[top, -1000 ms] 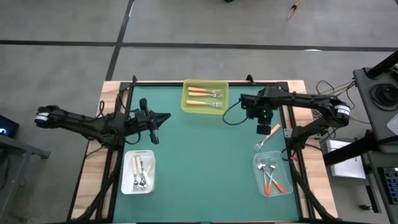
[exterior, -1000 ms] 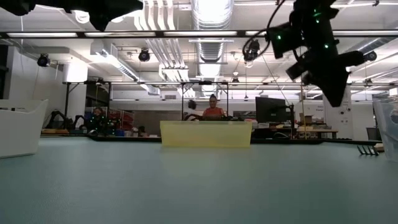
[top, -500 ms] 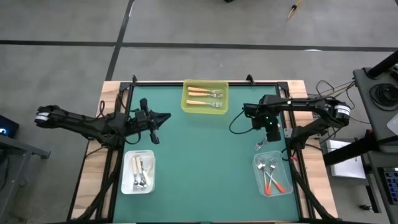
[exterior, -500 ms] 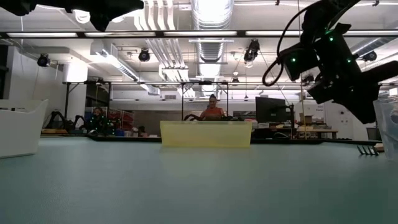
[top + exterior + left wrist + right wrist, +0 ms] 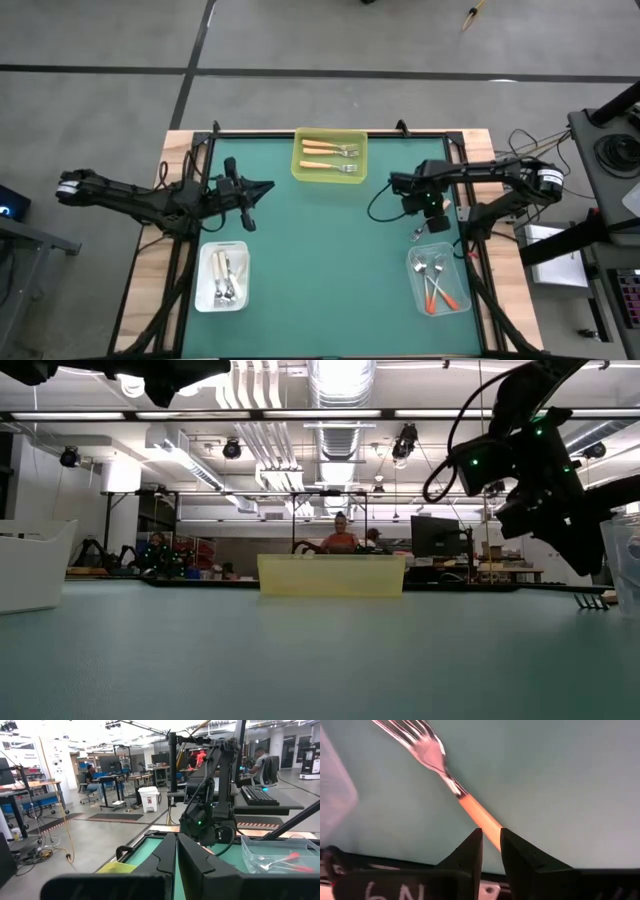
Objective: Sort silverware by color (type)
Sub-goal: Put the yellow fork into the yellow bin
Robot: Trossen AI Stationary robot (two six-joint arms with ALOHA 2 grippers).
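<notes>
The right gripper (image 5: 490, 840) has dropped onto the orange-handled fork (image 5: 470, 807), still slightly open at its handle.

table mat (image 5: 330, 250): plain green
table frame (image 5: 150, 270): pale wood
tray at the far edge (image 5: 300, 165): translucent yellow, forks (image 5: 325, 150) with light orange handles
bin near left corner (image 5: 205, 290): white
bin near right corner (image 5: 455, 285): clear, red-orange handled forks (image 5: 440, 292)
fork on mat (image 5: 450, 782): shiny tines, light orange handle
arms (image 5: 130, 195): dark
</notes>
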